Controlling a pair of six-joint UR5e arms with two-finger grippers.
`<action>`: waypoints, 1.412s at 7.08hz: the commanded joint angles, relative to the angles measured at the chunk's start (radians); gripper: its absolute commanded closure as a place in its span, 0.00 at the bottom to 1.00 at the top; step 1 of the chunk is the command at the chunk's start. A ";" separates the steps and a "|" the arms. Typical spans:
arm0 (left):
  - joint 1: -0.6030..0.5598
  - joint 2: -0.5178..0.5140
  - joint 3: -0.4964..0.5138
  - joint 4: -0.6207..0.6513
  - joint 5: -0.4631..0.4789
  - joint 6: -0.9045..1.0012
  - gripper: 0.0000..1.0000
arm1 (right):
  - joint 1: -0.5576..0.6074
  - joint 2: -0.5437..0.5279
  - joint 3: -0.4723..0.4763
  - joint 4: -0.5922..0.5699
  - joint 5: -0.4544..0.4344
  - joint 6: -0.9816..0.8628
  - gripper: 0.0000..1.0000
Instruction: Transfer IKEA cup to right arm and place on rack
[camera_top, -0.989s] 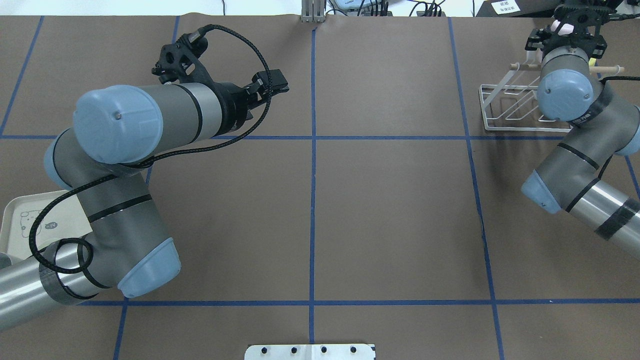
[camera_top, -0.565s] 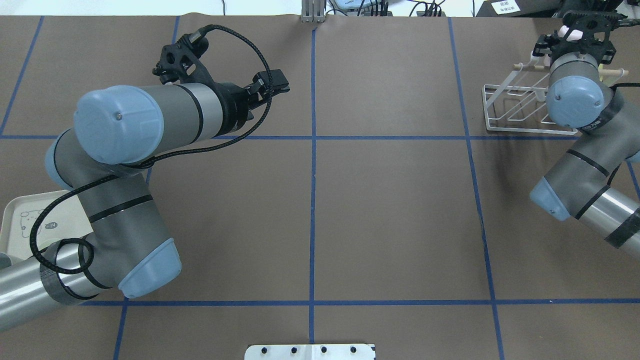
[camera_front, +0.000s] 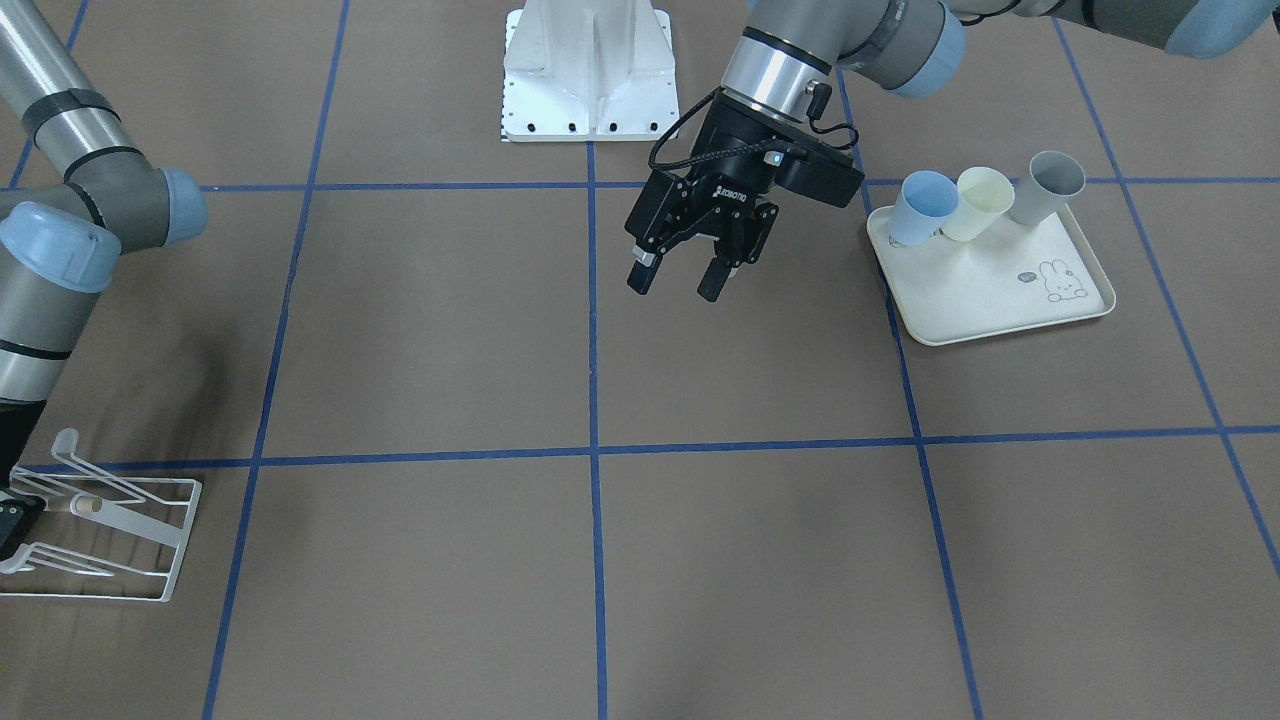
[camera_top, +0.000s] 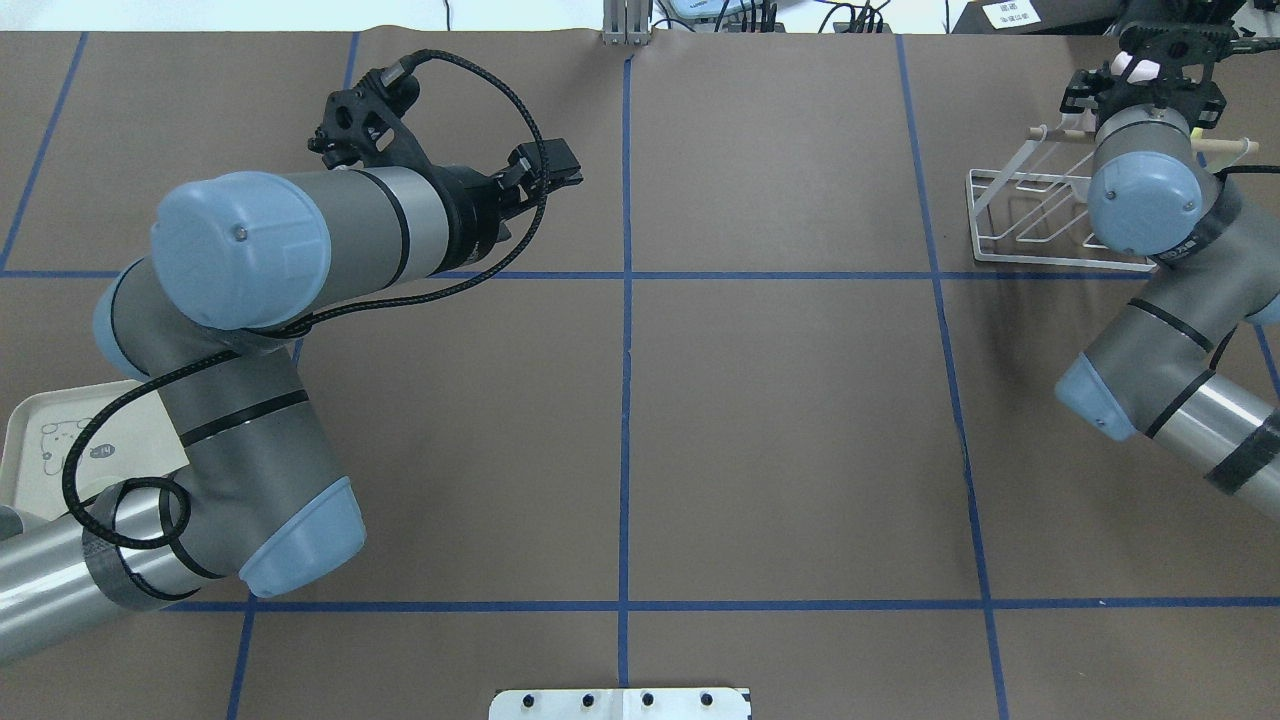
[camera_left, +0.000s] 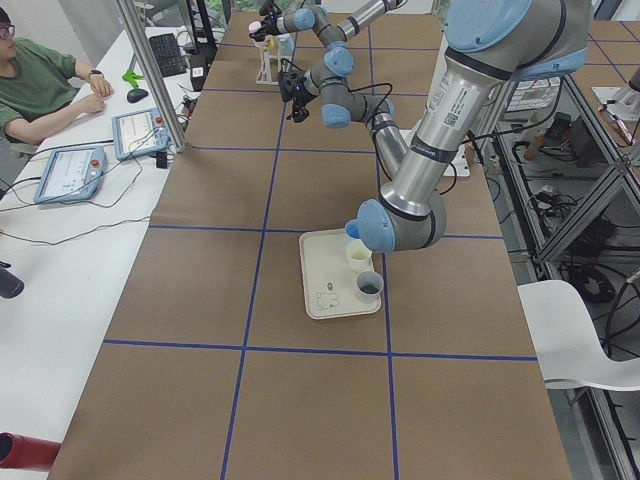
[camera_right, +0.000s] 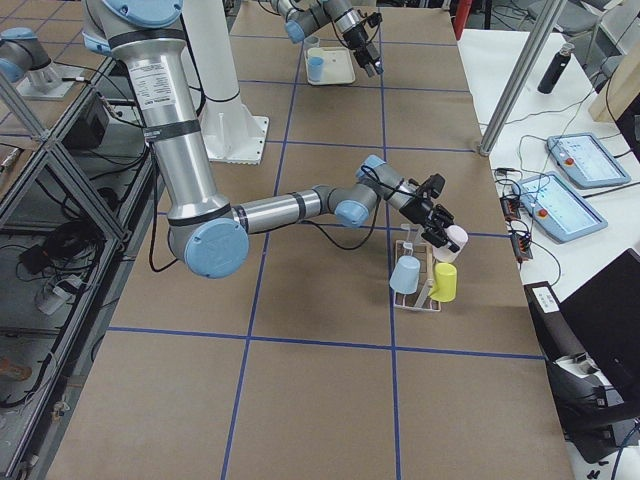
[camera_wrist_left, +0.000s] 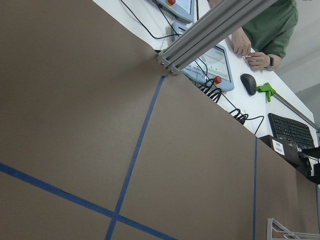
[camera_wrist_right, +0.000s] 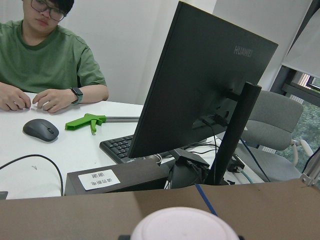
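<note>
I think the pass between the arms is done, and the job is at its last step: putting the cup on the rack. The right gripper (camera_right: 443, 228) is closed around the pink cup (camera_right: 455, 238) and holds it in the air just above the rack (camera_top: 1030, 215), at the far right corner of the table. A blue cup (camera_right: 405, 273) and a yellow cup (camera_right: 445, 282) sit on the rack. The left gripper (camera_front: 675, 285) is wide open and holds nothing. It hangs over the middle of the table, near the tray (camera_front: 1000, 328) with three spare cups (camera_front: 983, 203). Next, the right arm likely has to line the pink cup up with a free prong, lower it slowly, and let go without bumping the two cups there. Some things are hard to see. From above, the right arm's wrist covers most of the pink cup and part of the rack. The right wrist camera shows only the cup's round edge at the bottom. I cannot tell which prong is free.
</note>
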 joint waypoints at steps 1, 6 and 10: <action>0.001 0.000 0.003 -0.001 0.000 0.000 0.00 | -0.004 0.001 -0.004 0.000 0.000 0.003 1.00; 0.001 -0.002 0.005 -0.003 0.000 0.000 0.00 | -0.002 -0.013 -0.007 0.002 0.003 0.000 0.00; -0.012 -0.003 -0.006 -0.001 -0.003 0.004 0.00 | 0.040 -0.002 0.044 0.071 0.125 -0.002 0.00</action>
